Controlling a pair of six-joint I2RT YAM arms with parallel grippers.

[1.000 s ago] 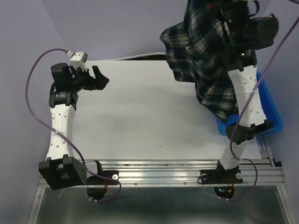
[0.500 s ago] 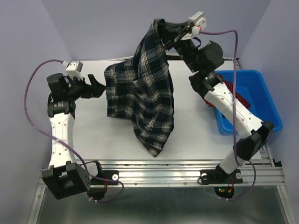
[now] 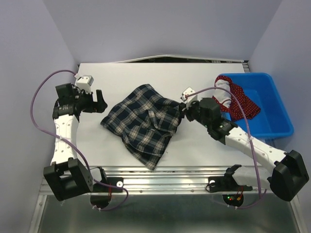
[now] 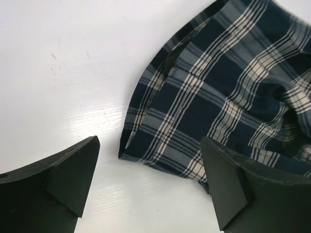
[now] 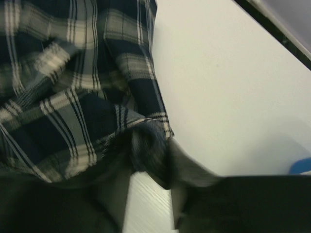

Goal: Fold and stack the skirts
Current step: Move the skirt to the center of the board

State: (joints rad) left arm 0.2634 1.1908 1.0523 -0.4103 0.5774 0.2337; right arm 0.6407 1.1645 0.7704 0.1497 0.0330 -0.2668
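Now the left gripper sits toward the 9 o'clock side of the smooth white table. Its black wedge-shaped fingers are spread wide with nothing between them.

Just beside it, the plaid skirt lies crumpled at the table's middle. It is soft woven cloth in dark navy-green with white stripes, forming a rough diamond. One pointed corner reaches toward 6 o'clock, and folds bunch near its centre.

At its 3 o'clock edge the right gripper pinches a gathered wad of the cloth. Further toward 3 o'clock, the red polka-dot skirt lies heaped in the glossy blue plastic bin.

Half a second earlier the plaid skirt hung draped from the raised right gripper. It now rests on the table, and that arm is low.
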